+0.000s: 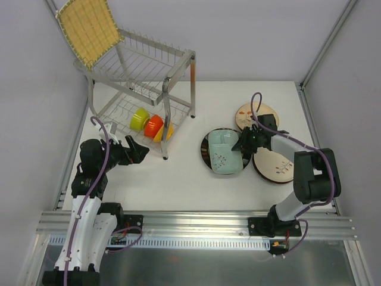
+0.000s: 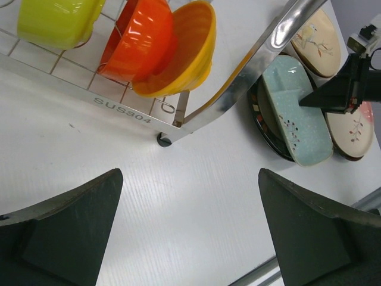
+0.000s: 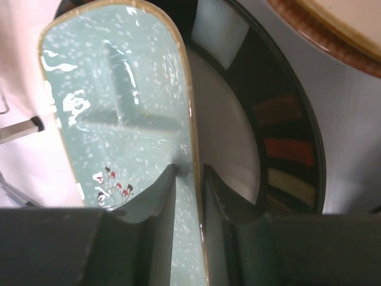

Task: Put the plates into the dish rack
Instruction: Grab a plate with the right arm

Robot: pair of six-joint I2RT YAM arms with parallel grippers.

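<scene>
The pale teal squarish plate (image 1: 225,152) (image 3: 113,107) lies on a round dark-rimmed plate (image 1: 206,149) (image 3: 286,155) at centre right. My right gripper (image 1: 243,143) (image 3: 190,170) is shut on the teal plate's right rim, one finger inside the plate and one outside. A cream floral plate (image 1: 257,114) and a second cream plate (image 1: 275,165) lie beside them. A square yellow woven plate (image 1: 89,28) leans on top of the dish rack (image 1: 178,53) at the back left. My left gripper (image 1: 143,150) (image 2: 190,176) hovers open and holds nothing, in front of the rack.
Green (image 1: 140,118), orange (image 1: 153,125) and yellow (image 1: 165,132) bowls sit in the rack's lower tier. A rack leg (image 2: 250,71) stands between my left gripper and the plates. The table (image 1: 178,185) is walled at the left, back and right.
</scene>
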